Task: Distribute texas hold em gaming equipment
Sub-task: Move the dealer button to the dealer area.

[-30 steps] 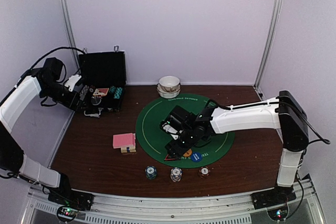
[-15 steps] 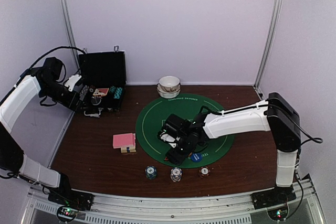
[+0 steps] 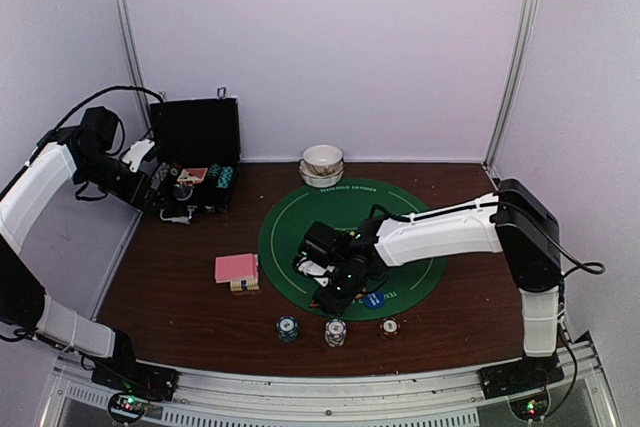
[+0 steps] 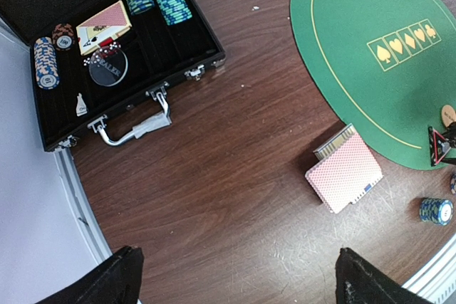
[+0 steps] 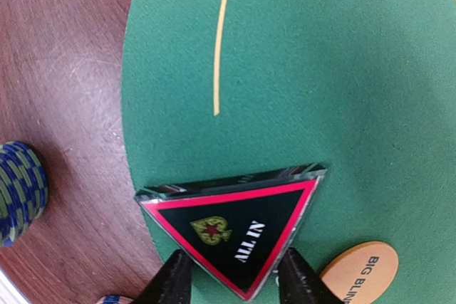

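Right gripper [image 5: 235, 279] sits nearer near-left edge of green mat [image 5: 320, 69] than second ago. Jaws partly closed, flanking tip of triangle marker [image 5: 235, 222] lying at mat edge; firm hold cannot be told. Left gripper [image 4: 235, 282] wide open, empty. Risk: tapering tip squirts out of pinch, knocks orange disc [image 5: 360, 275]. Readable: "ALL IN", "BIG BLIN", "TEXAS HOLD EM POKER".

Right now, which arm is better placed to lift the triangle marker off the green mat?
Right. Its fingers flank the triangle marker on the mat; the left arm hangs by the open case, well away.
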Robot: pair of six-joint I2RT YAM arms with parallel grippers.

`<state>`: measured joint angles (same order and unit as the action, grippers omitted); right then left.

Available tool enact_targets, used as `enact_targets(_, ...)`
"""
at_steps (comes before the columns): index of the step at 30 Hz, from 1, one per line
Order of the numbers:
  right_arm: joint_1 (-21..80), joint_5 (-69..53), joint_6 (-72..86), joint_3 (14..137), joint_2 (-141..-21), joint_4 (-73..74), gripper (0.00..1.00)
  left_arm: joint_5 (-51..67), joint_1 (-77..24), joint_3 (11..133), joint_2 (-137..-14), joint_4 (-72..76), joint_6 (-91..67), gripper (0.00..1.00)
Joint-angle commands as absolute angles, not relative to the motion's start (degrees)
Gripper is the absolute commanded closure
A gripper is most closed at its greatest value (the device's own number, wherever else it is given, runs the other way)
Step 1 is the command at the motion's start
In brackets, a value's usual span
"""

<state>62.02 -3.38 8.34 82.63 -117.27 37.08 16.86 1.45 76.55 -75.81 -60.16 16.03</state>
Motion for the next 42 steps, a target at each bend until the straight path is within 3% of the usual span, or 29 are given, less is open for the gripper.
enact_targets(1,62.2,-1.7,8.1,85.4,-119.6,37.7,0.61,17.7,1.9,78.0,-74.6,-60.2,16.6,0.02)
enact_targets(15,60.5,5.5,11.3,97.7,-127.5,37.4,0.73,18.2,1.9,77.6,-73.7,-60.8,17.4,0.03)
enact_targets(29,58.8,7.5,11.0,114.8,-137.6,39.0,0.74,19.8,1.9,76.9,-73.0,-63.4,19.5,0.02)
enact_targets(36,58.3,6.6,10.0,121.1,-140.5,39.9,0.69,20.9,1.9,76.2,-72.7,-64.4,20.1,0.02)
enact_targets(42,58.0,6.5,10.5,120.6,-136.7,40.6,0.51,21.3,1.9,76.2,-72.5,-65.3,20.7,0.02)
